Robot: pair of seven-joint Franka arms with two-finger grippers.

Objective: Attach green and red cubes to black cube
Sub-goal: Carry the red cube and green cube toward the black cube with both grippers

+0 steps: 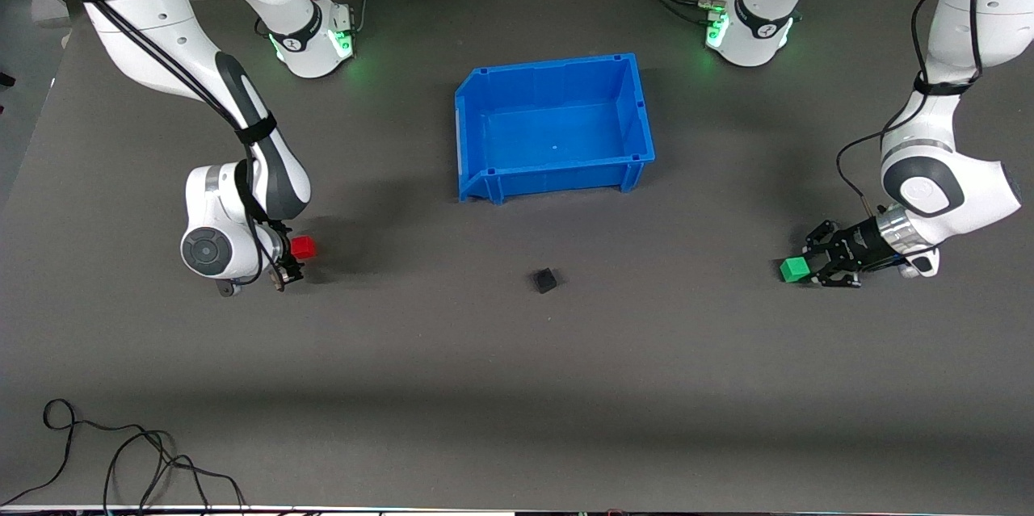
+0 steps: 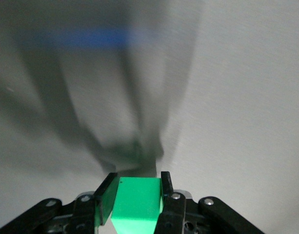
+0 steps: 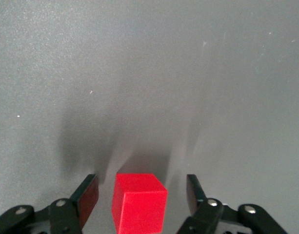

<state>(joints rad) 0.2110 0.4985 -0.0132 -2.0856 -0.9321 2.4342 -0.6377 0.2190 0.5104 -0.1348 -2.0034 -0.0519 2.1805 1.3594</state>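
Pickup step. Left tool (image 1: pixel 810 268) grips green cube (image 1: pixel 795 270); right tool (image 3: pixel 142 194) straddles red cube (image 1: pixel 303 247), released. Black cube (image 1: pixel 545 280) lies mid-desk; closing comes next.

In the front view the right tool (image 1: pixel 284 267) is mostly hidden under its own wrist, and that wrist covers part of the red cube (image 1: pixel 304 247). In the left wrist view the blue bin (image 2: pixel 90 38) is only a blurred streak, and the picture's edge cuts off the green cube (image 2: pixel 137 205). The right wrist view's edge likewise crops the red cube (image 3: pixel 139 203).
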